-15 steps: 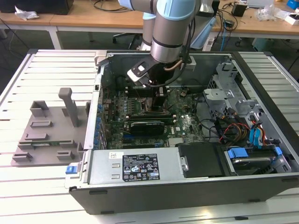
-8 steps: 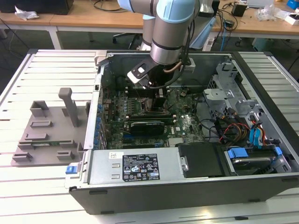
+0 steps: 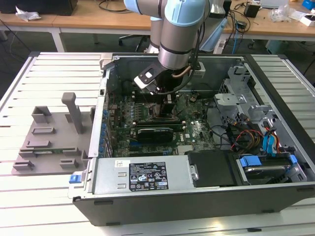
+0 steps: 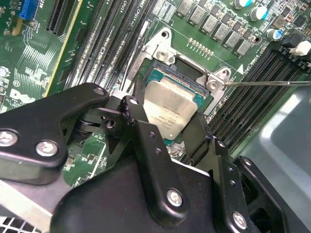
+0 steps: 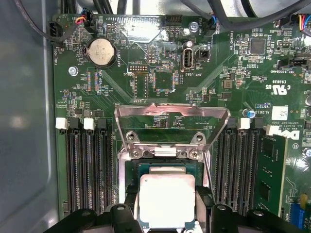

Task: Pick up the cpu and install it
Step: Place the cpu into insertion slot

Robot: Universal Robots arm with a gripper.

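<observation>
As memory slots [image 5: 87,170] flanked it, the gripper [image 4: 170,109] grasped the cpu [image 4: 171,112] between its jaws; the exterior view added a grey tray [image 3: 49,142].

White slatted table [image 3: 49,73], 1 open PC case [image 3: 172,206] mid-table, 1 grey tray [image 3: 49,140] toward exterior view's left

The cpu [image 5: 167,199] has a silvery-grey metal top. The motherboard [image 5: 233,68] is green, its memory slots [image 5: 77,170] black. The tool [image 4: 167,124] is glossy black. At the exterior view's left, the tray [image 3: 49,142] is grey on a white, slatted tabletop [image 3: 29,201].
</observation>
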